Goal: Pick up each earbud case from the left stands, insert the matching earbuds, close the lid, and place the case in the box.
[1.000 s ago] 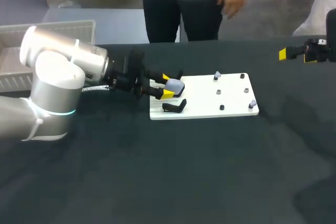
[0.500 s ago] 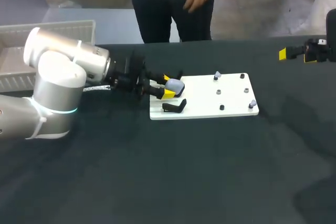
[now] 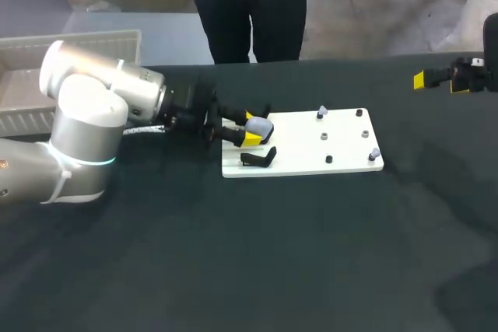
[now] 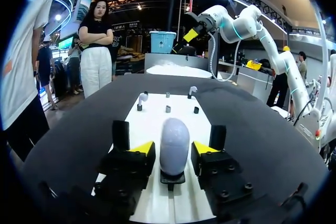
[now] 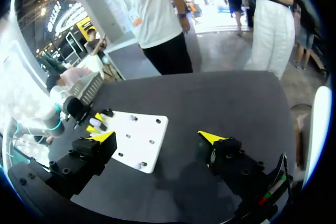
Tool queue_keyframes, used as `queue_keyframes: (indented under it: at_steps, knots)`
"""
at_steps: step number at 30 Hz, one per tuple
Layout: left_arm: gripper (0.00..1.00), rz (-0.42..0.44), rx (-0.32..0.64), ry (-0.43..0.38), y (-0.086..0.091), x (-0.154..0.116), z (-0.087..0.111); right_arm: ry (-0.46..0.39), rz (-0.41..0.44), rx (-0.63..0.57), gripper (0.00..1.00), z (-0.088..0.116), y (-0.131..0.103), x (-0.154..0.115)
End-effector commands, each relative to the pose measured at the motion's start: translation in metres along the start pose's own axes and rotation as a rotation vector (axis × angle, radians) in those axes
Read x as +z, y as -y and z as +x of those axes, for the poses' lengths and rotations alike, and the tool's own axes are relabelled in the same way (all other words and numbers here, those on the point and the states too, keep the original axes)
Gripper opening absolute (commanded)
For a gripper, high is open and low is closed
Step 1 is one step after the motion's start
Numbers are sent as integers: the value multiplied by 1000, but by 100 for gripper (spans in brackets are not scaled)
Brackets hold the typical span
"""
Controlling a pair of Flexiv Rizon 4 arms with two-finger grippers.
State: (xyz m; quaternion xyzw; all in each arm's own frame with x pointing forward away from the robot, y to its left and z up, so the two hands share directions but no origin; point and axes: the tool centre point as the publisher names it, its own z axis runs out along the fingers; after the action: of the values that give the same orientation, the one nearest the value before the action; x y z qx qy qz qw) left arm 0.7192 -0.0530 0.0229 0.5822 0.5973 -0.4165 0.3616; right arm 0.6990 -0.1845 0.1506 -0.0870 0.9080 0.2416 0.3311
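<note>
Left pincer [image 4: 173, 149] stands at the 9 o'clock end of the white board [image 3: 342, 162], its yellow tips straddling the earbud case [image 3: 259, 127]. The case sits upright on its stand. From the left wrist view a sliver of gap shows on each side, so I judge the fingers narrowly apart and not yet gripping. Nothing is held.

Right pincer [image 5: 156, 136] hangs well apart at the surface's 3 o'clock edge — spread wide, empty.

A second black stand [image 3: 258, 159] lies just at 6 o'clock of the case and carries nothing. Small pale pieces on pegs [image 3: 374, 153] toward the board's 3 o'clock end may be the earbuds; too small to confirm. The pale box [image 3: 78, 44] waits at 10 o'clock.

Assessment of the case: a smooth, rounded, pebble-like shell — probably light, rigid and slippery. Take it across the two broad flanks at mid-height, squarely, since a hold near the domed top could squirt it out. Lift straight off the stand.
</note>
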Motion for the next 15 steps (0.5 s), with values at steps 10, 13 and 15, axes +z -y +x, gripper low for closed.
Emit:
queue_keyframes:
  at_steps: [10,13,15]
  knots:
    - [12,10,0,13,0,2,4,0,-3,-1,100,0,1,0]
    - [0,14,0,14,1,2,5,0,-3,-1,100,0,1,0]
    - [0,16,0,15,2,2,5,0,-3,-1,100,0,1,0]
